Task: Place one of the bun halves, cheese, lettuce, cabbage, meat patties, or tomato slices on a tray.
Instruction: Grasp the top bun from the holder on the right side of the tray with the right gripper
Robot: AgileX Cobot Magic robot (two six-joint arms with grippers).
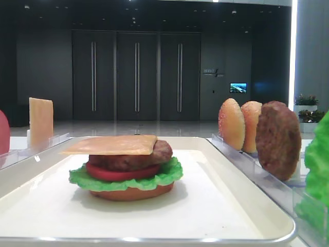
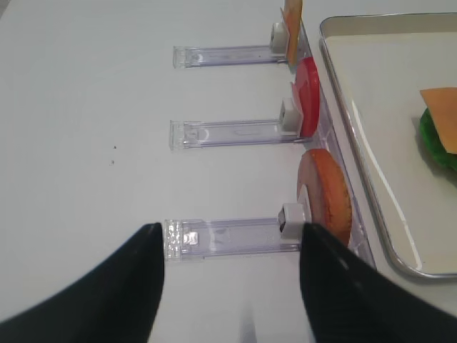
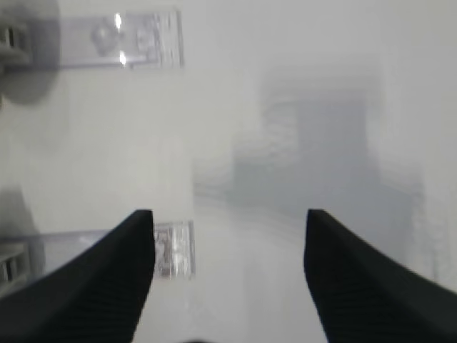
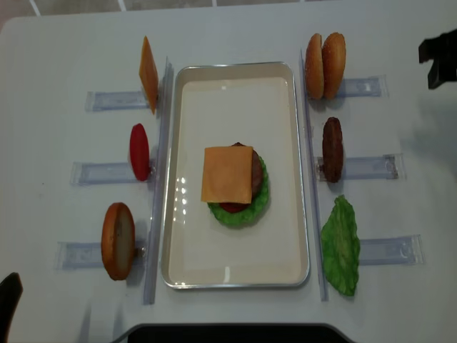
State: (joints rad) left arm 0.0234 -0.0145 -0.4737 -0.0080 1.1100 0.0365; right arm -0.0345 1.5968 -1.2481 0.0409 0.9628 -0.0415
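White tabletop (image 4: 57,57), dark hall behind. Tray (image 4: 187,243) at centre holds stack: bottom bun, lettuce (image 4: 243,214), tomato, patty, cheese (image 4: 227,174) on top. Top buns (image 4: 325,66) racked far right. Left tool (image 2: 228,275) and right tool (image 3: 228,268) both spread wide, empty.

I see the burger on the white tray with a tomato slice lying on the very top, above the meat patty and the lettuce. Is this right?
Not quite. The top layer of the burger on the white tray is a cheese slice, not tomato. The tomato slice lies under the meat patty and above the lettuce; the low exterior high view shows this order from the side.
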